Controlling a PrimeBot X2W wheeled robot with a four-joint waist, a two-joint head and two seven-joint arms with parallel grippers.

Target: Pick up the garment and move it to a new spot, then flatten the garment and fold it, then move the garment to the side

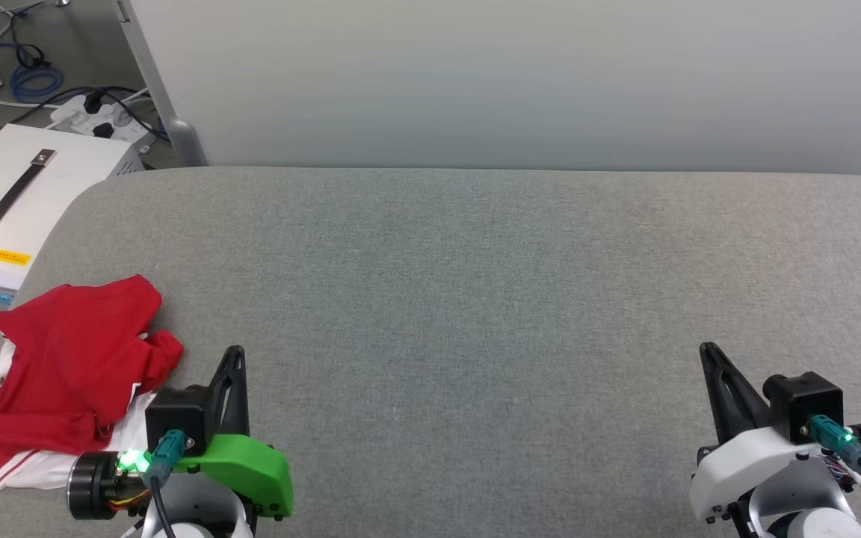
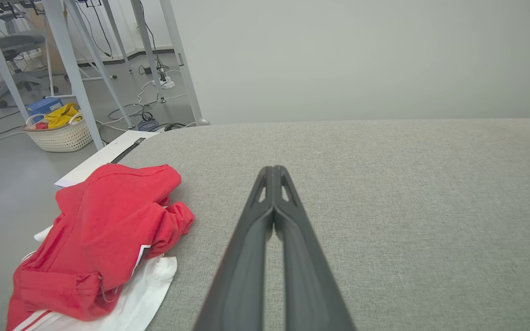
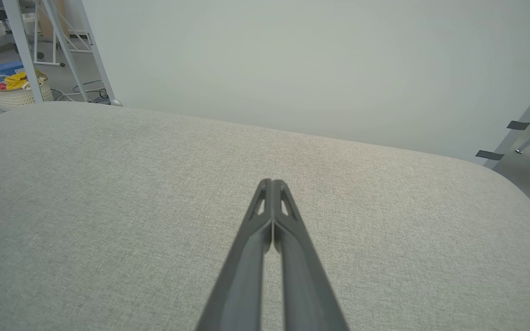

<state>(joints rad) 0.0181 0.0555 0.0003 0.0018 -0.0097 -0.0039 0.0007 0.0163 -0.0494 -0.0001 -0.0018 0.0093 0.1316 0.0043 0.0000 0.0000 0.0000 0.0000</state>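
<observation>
1. The red garment [image 1: 72,359] lay crumpled at the front-left corner of the bench [image 1: 475,299], its long axis running along the left edge, with white trim underneath.
2. The left jaws, pressed together and empty, pointed past the heap just beside its right flank. The right jaws, also closed on nothing, sat well apart near the front-right corner. The left arm looked better placed to reach.
3. Grey cloth covered the bench. A pale wall [image 1: 513,75] stood behind it, and a white case [image 1: 19,202] stood off the left edge.

Garment [image 1: 75,359]: bright red, white panels, red-and-white striped edge.
Table cover [image 1: 475,299]: plain flecked grey.
Left gripper [image 1: 235,353]: black and green.
Right gripper [image 1: 707,351]: black and white.
Equipment case [image 1: 64,187]: white, yellow label [image 1: 10,258].
</observation>
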